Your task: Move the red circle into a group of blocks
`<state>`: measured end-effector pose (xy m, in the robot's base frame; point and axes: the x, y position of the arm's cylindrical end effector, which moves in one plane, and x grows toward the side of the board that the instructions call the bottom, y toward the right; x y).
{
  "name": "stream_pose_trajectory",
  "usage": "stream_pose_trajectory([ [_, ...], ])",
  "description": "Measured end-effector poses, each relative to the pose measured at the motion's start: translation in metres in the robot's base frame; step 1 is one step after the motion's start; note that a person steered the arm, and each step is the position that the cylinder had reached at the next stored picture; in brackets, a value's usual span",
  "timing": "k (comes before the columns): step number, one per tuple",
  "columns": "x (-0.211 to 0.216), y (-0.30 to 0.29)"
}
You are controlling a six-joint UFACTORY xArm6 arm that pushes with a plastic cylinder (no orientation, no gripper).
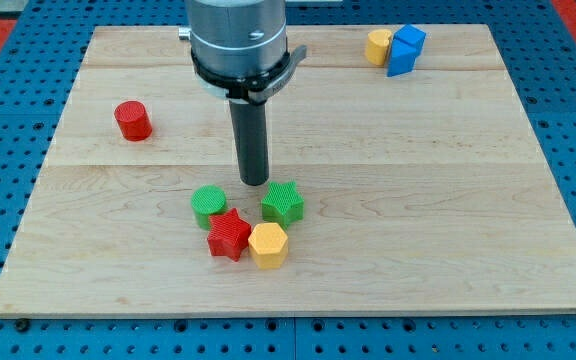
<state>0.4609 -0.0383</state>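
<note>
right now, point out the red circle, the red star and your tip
red circle [133,119], camera view, its flat top face
red star [229,234], camera view, centre of its top
my tip [256,182], camera view, the rod's very end

Lab: blue pegboard bench [8,60], robot arm [236,40]

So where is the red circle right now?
The red circle sits alone near the view's left edge, far up-left of my tip and the green circle.
</note>
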Motion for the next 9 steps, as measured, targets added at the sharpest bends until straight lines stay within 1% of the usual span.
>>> stream_pose_trajectory([
  [1, 0.007, 0.035],
  [2, 0.025, 0.035],
  [3, -0.018, 0.022],
  [4, -0.077, -0.026],
  [5, -0.113, -0.112],
  [6, -0.119, -0.15],
  [7, -0.097, -0.195],
  [8, -0.059, -0.152],
  [9, -0.072, -0.134],
])
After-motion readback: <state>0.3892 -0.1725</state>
